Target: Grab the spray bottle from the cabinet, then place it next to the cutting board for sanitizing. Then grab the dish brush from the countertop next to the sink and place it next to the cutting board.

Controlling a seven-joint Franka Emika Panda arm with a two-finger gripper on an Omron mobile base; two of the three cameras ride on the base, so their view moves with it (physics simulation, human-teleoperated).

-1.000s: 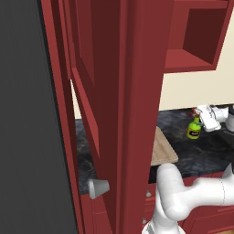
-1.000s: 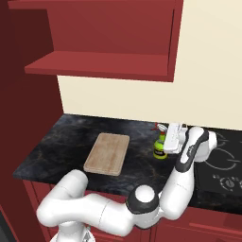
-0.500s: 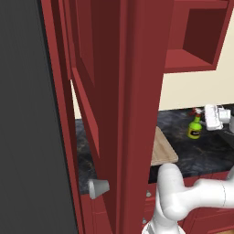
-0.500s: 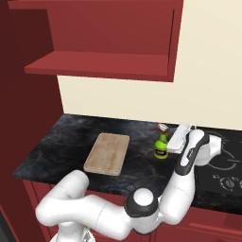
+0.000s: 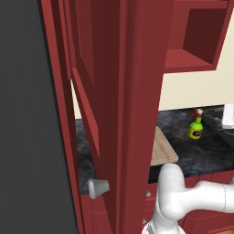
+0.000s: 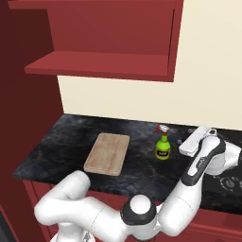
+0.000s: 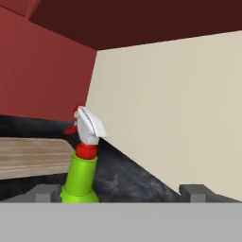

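The spray bottle [image 6: 162,145], yellow-green with a red and white trigger head, stands upright on the black countertop [image 6: 61,142], a short way right of the light-tan cutting board [image 6: 108,153]. My gripper [image 6: 185,144] hovers just right of the bottle, open and holding nothing. In the hand view the spray bottle [image 7: 82,163] stands ahead, in line with the left fingertip, and the gripper [image 7: 120,194] has only air between its tips. The left base view shows the spray bottle [image 5: 196,126], the cutting board [image 5: 162,147] and the gripper [image 5: 227,116] at the right edge.
The dark red cabinet door [image 5: 114,105] stands open close to the left base camera, its grey knob [image 5: 98,188] low down. An open cabinet shelf [image 6: 99,64] hangs above the counter. A cream wall [image 6: 208,71] backs the counter.
My gripper has drawn back to the right, away from the spray bottle. The bottle stays upright in the same spot on the counter.
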